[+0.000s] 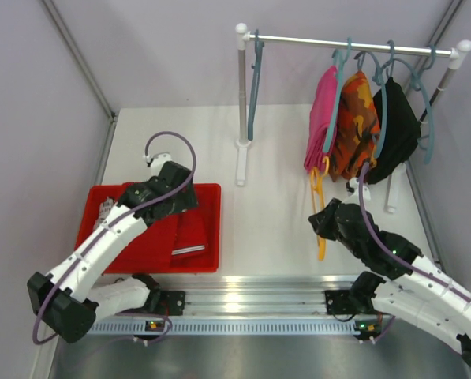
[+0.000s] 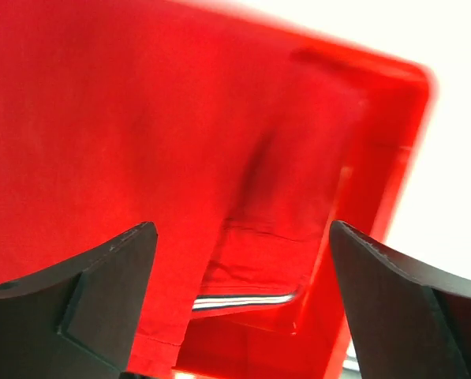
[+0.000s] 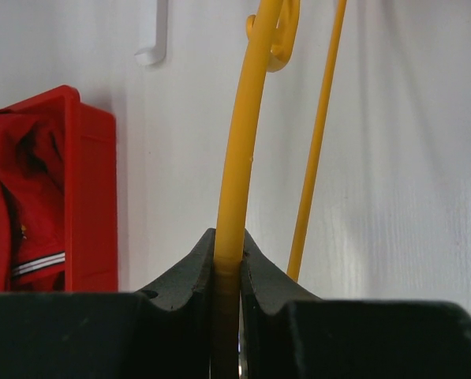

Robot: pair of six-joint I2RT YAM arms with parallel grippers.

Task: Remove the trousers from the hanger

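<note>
Magenta pink trousers (image 1: 323,118), orange camouflage trousers (image 1: 356,126) and black trousers (image 1: 397,130) hang on teal hangers on the rail (image 1: 338,43). Red trousers (image 1: 192,233) lie in the red tray (image 1: 152,266); a patterned scrap (image 1: 107,210) shows beside my left arm. My left gripper (image 1: 176,193) is open and empty just above the red trousers (image 2: 140,118); in its wrist view it (image 2: 241,229) frames the striped waistband. My right gripper (image 1: 323,221) is shut on a bare yellow hanger (image 1: 317,189), gripping its rod (image 3: 243,142) between the jaws (image 3: 229,237), low over the table.
An empty teal hanger (image 1: 256,79) hangs at the rail's left end by the rack's left post (image 1: 242,103). The rack's right post (image 1: 448,75) stands behind the clothes. The red tray's wall (image 3: 93,197) shows left of the yellow hanger. Metal frame bars border the table.
</note>
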